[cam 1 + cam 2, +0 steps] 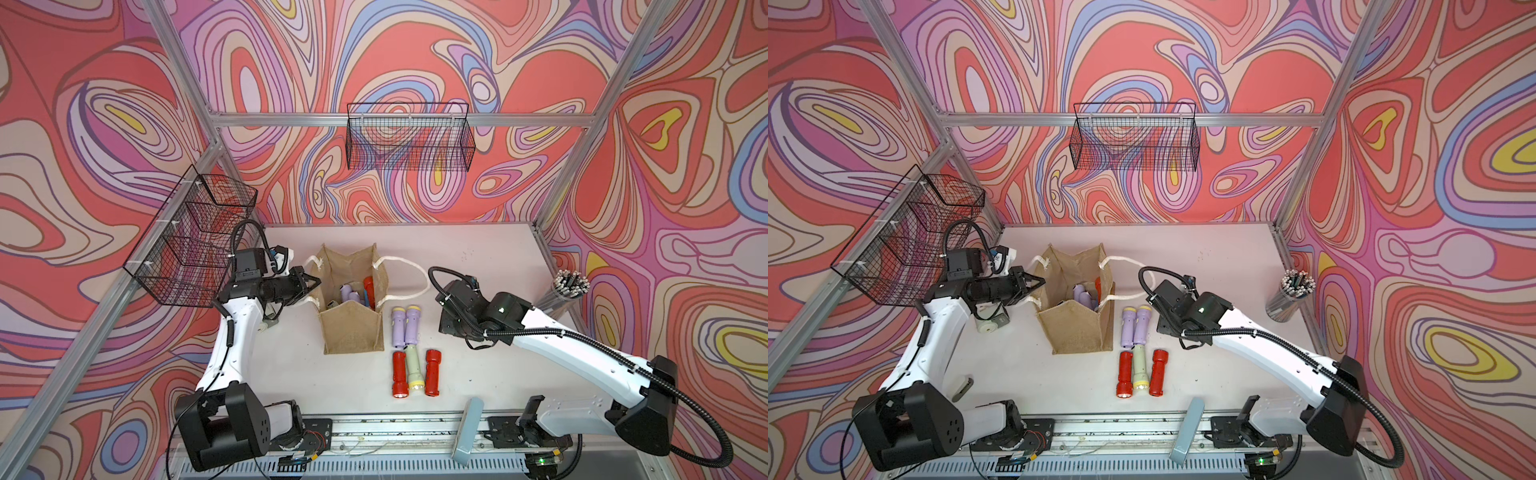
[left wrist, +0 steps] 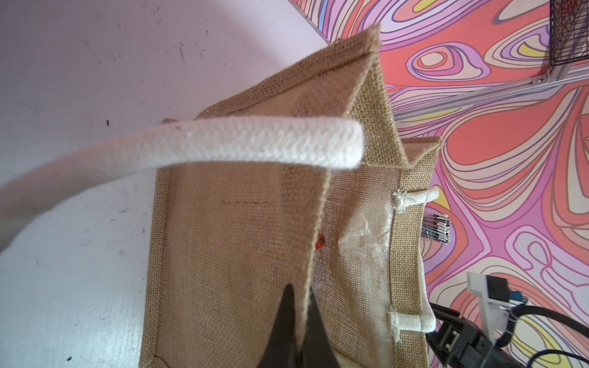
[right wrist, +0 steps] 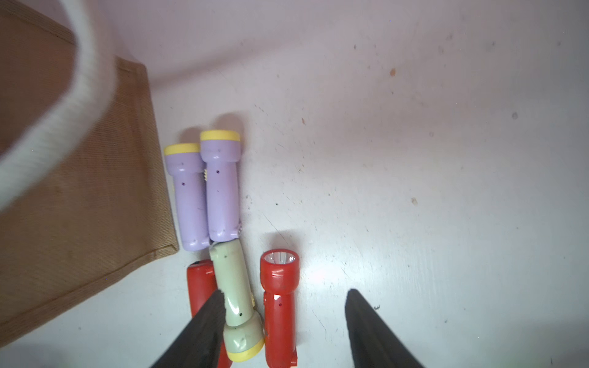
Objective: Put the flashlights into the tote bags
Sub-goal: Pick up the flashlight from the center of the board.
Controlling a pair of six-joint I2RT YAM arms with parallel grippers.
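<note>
Pinching the tote bag (image 2: 239,239) wall tight, the left gripper (image 2: 299,291) holds it; the right gripper (image 3: 285,291) gapes empty, flashlights (image 3: 279,306) beneath its fingertips.

Swirled red-and-lilac walls (image 1: 415,50) on aluminium rails (image 1: 291,120) enclose a white table (image 1: 478,257); two wire baskets (image 1: 409,141) hang.

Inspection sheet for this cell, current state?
Surface: white tabletop, scuffed.
Job's things: tan burlap tote bag upright, flashlights inside; two lilac flashlights, two red flashlights and a pale green flashlight lie beside it.
Clutter: clear cup of grey rods; grey-blue flat piece at the front rail.
Grippers: left gripper jaws shut on the bag's wall; right gripper jaws open above the loose flashlights.
Cables: black corrugated conduits along both arms.
Surroundings: swirl-patterned walls; two black wire baskets.
</note>
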